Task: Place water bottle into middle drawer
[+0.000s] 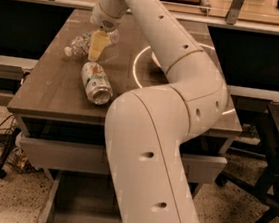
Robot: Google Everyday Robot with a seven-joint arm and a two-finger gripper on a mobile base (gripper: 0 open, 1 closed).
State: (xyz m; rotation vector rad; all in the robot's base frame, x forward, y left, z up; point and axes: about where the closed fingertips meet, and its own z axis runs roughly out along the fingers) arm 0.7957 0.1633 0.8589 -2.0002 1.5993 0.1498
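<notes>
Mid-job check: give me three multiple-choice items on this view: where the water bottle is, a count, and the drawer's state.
1. The water bottle lies: A in the drawer; B on the tabletop; C on the floor.
2. Drink cans on the tabletop: A one; B two; C three.
3. The middle drawer is: A shut; B pulled open; C taken out.
Answers: B, the water bottle lies on the tabletop with the end effector right at it; A, only one shows; B, the middle drawer's floor is exposed below.

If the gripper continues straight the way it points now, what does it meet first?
Probably the water bottle lying on the table just below the gripper, though depth is unclear.
</notes>
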